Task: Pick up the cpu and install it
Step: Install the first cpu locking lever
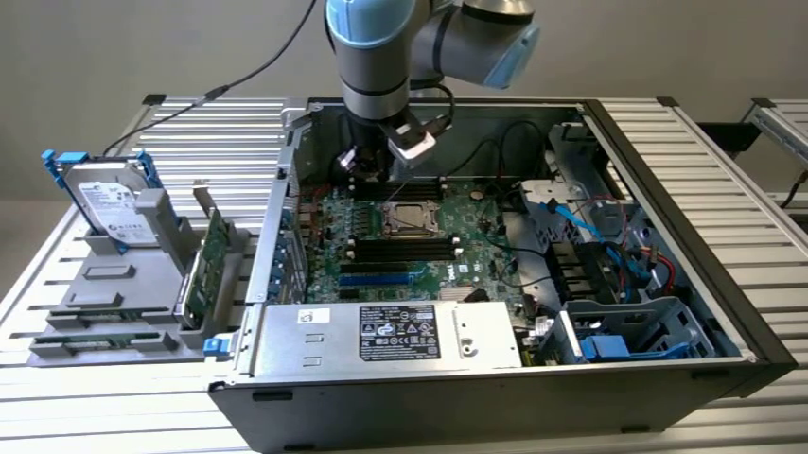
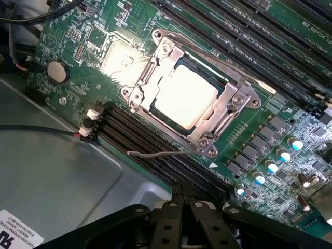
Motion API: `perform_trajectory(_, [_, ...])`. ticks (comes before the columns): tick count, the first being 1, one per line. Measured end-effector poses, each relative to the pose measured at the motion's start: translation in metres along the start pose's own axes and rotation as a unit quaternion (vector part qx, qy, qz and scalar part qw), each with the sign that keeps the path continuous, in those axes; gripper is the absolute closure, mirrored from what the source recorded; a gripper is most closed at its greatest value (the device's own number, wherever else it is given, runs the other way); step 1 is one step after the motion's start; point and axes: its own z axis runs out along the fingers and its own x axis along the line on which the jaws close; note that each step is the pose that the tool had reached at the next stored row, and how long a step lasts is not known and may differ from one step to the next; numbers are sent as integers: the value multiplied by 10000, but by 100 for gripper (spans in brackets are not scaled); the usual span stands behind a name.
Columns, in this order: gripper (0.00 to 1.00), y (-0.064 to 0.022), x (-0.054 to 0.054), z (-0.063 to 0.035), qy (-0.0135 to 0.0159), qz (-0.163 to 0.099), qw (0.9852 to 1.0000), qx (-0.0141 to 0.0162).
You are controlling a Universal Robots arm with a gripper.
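The cpu, a small square chip with a dull silver top, lies flat in the socket on the green motherboard inside the open computer case. A metal retaining frame lies around its edges, and a thin wire lever runs beside the socket. My gripper hangs above the board's far edge, a short way off the cpu. Its black fingers are pressed together with nothing between them.
Black memory slots flank the socket. A power supply fills the case's near side, and a drive cage with cables sits at the exterior view's right. Outside the case, at the exterior view's left, stand a hard drive and green cards.
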Motion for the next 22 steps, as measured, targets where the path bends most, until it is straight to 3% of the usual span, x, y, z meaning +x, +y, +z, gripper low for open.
perform_trajectory(8, [89, 91, -55, -29, 5, 11, 10000, -5])
perform_trajectory(22, [89, 168, 45, -9, -14, -67, 10000, 14])
